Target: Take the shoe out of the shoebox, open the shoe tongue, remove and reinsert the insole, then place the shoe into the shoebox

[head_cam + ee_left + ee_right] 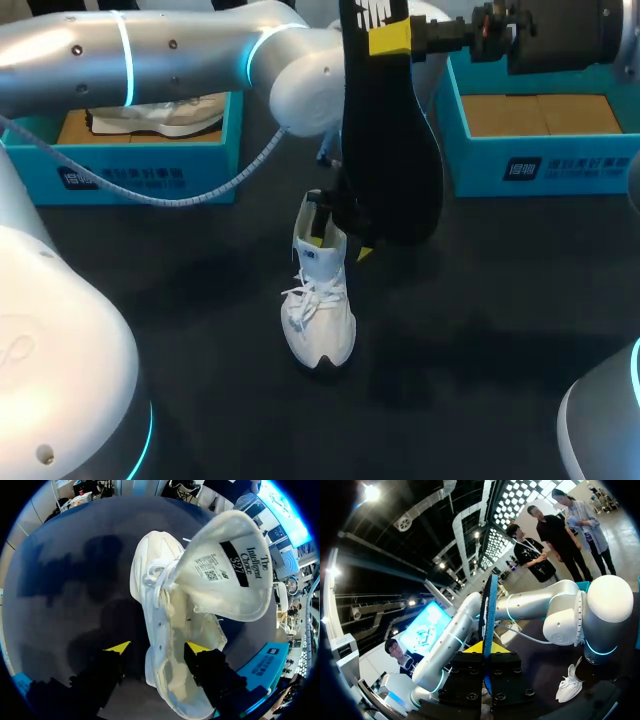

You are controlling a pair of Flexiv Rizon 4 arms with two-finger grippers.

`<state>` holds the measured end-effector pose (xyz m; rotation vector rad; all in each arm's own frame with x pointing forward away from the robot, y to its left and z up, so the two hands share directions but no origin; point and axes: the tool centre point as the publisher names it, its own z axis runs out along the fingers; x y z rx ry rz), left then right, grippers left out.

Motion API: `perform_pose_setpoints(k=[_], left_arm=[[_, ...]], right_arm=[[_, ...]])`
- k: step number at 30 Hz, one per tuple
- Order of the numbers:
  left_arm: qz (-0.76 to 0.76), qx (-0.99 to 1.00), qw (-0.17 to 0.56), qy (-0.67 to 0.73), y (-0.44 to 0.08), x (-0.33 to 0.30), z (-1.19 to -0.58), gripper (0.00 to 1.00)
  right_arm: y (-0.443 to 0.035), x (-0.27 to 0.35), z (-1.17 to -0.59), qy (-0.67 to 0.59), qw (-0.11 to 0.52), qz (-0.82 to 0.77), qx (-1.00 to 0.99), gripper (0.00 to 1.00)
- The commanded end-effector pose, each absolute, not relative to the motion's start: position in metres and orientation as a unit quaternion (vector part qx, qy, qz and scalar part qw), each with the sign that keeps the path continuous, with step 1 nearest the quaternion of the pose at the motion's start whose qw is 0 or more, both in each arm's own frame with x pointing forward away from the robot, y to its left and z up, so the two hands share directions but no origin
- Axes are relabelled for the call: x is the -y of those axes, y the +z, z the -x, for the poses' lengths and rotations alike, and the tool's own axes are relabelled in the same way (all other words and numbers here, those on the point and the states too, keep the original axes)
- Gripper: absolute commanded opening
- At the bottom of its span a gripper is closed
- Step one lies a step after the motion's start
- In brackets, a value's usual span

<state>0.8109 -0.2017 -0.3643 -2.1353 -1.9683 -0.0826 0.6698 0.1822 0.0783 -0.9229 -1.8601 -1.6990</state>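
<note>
A white shoe [320, 300] stands on the black table, toe toward me. In the left wrist view its tongue [230, 570] is folded up and away from the opening. My left gripper [341, 246] hangs over the shoe's heel end, open. The shoe's [160, 610] collar lies between its spread fingers [158, 647], and one fingertip [118, 646] stands clear of the shoe. My right gripper [390, 38] is held high behind the shoe, shut on a black insole [390, 150] that hangs down from it. Seen edge-on, the insole [487, 610] sticks out from between the right fingers [485, 649].
A blue shoebox [130, 165] at the back left holds another white shoe [160, 115]. A second blue shoebox [540, 160] at the back right shows only its cardboard floor. My left arm [150, 55] stretches across the back of the table.
</note>
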Motion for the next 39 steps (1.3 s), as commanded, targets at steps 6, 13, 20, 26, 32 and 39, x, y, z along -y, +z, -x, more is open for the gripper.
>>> perform_pose_setpoints(k=[6,13,20,26,32,39], left_arm=[[0.72,0.691,0.065,0.005,-0.321,0.191,-0.837,1.0],[0.72,0.692,0.004,0.05,-0.283,0.183,-0.845,1.0],[0.733,0.665,-0.064,0.126,-0.251,0.167,-0.843,1.0],[0.747,0.651,-0.075,0.112,-0.242,0.158,-0.841,1.0],[0.747,0.651,-0.075,0.112,-0.242,0.158,-0.841,1.0],[0.747,0.651,-0.075,0.112,-0.242,0.158,-0.841,1.0]], right_arm=[[0.078,-0.186,-0.672,-0.616,0.227,0.335,0.676,0.0],[0.078,-0.186,-0.672,-0.616,0.227,0.335,0.676,0.0],[0.078,-0.186,-0.672,-0.616,0.227,0.335,0.676,0.0],[0.078,-0.186,-0.672,-0.616,0.227,0.335,0.676,0.0],[0.078,-0.186,-0.672,-0.616,0.227,0.335,0.676,0.0],[0.078,-0.186,-0.672,-0.616,0.227,0.335,0.676,0.0]])
